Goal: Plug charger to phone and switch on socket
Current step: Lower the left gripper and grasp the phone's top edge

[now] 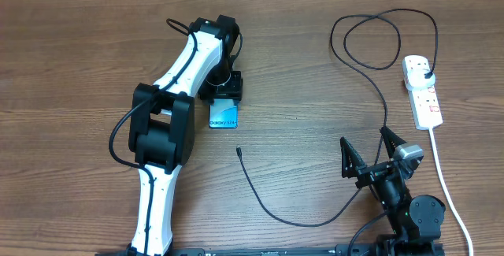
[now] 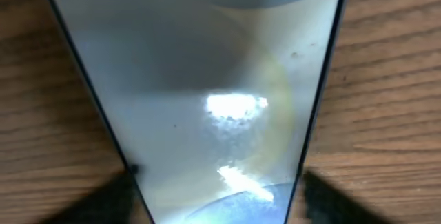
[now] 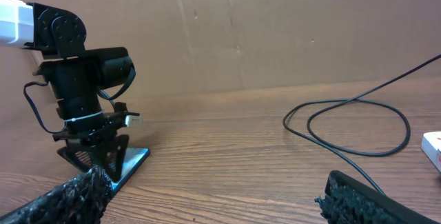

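we see the left pincer (image 3: 96,156) spread wide astride the phone (image 1: 224,116), which lies flat on the bench (image 1: 315,130). the right pincer (image 1: 364,138) gapes wide, holding nothing. the charger (image 1: 239,152) lies with its tip loose near the phone and its plug in the socket (image 1: 422,90).

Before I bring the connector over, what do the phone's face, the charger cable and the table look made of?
Phone: glossy, glass-like face; it mirrors a bright light patch.
Charger cable: matte black, probably a rubbery plastic sheath; it lies in loose curves.
Table: wood or wood-look laminate, brown with visible grain, low sheen.
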`<state>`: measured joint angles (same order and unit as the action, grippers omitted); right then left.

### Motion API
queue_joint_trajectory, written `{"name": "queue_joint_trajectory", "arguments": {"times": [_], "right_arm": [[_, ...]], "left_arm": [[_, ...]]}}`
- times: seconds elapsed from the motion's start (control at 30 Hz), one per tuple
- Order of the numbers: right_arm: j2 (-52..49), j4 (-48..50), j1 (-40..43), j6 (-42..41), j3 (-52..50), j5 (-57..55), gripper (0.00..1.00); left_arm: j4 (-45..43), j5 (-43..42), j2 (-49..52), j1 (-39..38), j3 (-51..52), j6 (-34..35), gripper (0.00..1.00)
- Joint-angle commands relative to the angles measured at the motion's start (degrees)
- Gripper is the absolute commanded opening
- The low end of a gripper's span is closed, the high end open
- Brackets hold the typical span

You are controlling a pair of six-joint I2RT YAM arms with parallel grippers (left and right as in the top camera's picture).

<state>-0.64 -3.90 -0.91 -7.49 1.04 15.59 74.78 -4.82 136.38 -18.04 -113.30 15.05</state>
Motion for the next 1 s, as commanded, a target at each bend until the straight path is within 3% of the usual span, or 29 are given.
{"name": "queue_joint_trajectory", "arguments": {"times": [0.0,0.53,0.97], "right_arm": [[0.5,0.4,-0.3,0.1,-0.6,-0.5,1.0],[0.5,0.4,-0.3,0.1,-0.6,-0.5,1.0],[0.5,0.4,-0.3,0.1,-0.6,-0.5,1.0]], "left_arm": [[-0.2,2.0,1.0,-0.3,-2.3,-0.1,1.0],[-3.5,2.5,1.1,-1.1,1.6,0.5,1.0],[-7.0,5.2,1.1,-1.1,5.7,6.0,1.0]]}}
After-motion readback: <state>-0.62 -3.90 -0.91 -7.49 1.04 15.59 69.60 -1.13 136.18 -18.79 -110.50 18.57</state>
